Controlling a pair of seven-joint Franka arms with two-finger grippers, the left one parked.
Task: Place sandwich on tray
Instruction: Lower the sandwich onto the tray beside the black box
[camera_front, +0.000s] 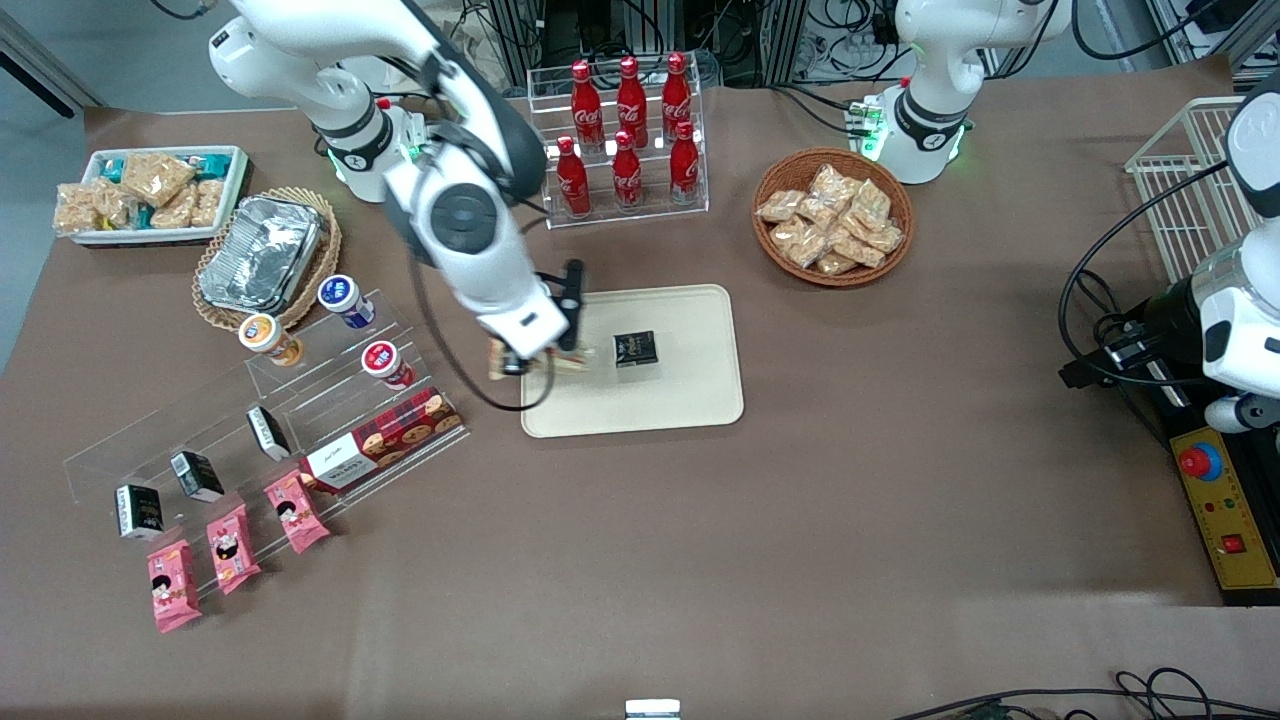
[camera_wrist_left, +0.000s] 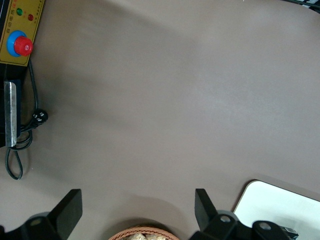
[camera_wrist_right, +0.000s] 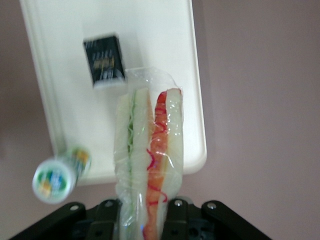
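My right gripper (camera_front: 545, 358) is shut on the clear-wrapped sandwich (camera_wrist_right: 148, 160), white bread with orange-red and pale filling. It holds it in the air over the edge of the cream-beige tray (camera_front: 700, 390) that faces the working arm's end of the table. In the front view only a bit of the sandwich (camera_front: 572, 362) shows below the gripper. In the wrist view the tray (camera_wrist_right: 165, 65) lies beneath the sandwich. A small black box (camera_front: 635, 348) lies on the tray and also shows in the wrist view (camera_wrist_right: 104, 62).
A clear tiered rack (camera_front: 330, 400) with round cups, a red cookie box (camera_front: 385, 438) and small black boxes stands toward the working arm's end. A cola bottle rack (camera_front: 625, 140) and a wicker basket of snack packets (camera_front: 833, 215) stand farther from the camera. One cup (camera_wrist_right: 54, 177) shows on the tray.
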